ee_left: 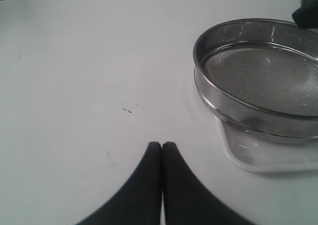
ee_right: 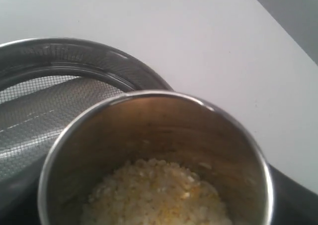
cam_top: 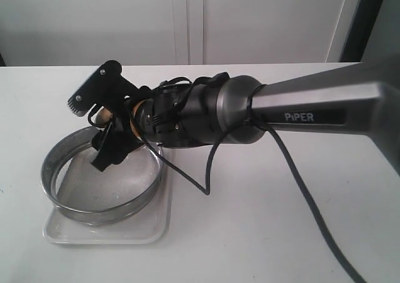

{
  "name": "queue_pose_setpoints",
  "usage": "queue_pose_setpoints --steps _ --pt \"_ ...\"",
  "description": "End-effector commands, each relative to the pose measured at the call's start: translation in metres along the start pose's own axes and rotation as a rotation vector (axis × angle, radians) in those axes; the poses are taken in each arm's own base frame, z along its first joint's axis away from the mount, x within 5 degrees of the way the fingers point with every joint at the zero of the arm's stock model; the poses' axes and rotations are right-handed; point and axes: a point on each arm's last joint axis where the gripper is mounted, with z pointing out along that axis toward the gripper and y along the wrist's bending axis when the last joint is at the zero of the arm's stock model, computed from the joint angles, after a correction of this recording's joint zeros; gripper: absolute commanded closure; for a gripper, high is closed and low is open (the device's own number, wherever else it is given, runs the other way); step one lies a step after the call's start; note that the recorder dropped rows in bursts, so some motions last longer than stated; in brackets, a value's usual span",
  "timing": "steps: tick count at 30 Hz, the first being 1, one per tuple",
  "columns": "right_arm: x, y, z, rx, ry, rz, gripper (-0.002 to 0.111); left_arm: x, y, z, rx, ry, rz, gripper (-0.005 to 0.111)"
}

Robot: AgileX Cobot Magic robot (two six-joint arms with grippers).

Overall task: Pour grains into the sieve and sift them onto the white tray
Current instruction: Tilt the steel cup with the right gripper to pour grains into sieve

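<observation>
The sieve (cam_top: 103,182) sits on the white tray (cam_top: 112,234). My cup (ee_right: 159,128), grains (ee_right: 159,197) inside, hangs over its rim.

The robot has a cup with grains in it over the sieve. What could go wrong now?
1. The cup hangs near the rim of the sieve, not over its middle, so a quick tip might send grains onto the table.
2. The sieve looks about as wide as the white tray under it, so grains falling through near the edge could miss the tray.
</observation>
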Motion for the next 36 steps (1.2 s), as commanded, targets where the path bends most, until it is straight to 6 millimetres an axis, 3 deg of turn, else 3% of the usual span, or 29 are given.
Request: queue_pose_setpoints --steps 1,11,21,36 --pt "-0.013 0.003 -0.002 0.040 -0.016 -0.115 0.108 0.000 0.000 0.000 -0.004 -0.006 -0.004 0.107" --pt "-0.017 0.015 -0.003 0.075 -0.017 -0.286 0.108 0.000 0.000 0.000 -0.004 -0.006 -0.004 0.107" --pt "-0.004 0.030 0.013 0.120 0.035 -0.511 0.108 0.000 0.000 0.000 -0.004 -0.006 -0.004 0.107" --pt "0.010 0.028 0.028 0.203 0.095 -0.776 0.108 0.000 0.000 0.000 -0.004 -0.006 -0.004 0.107"
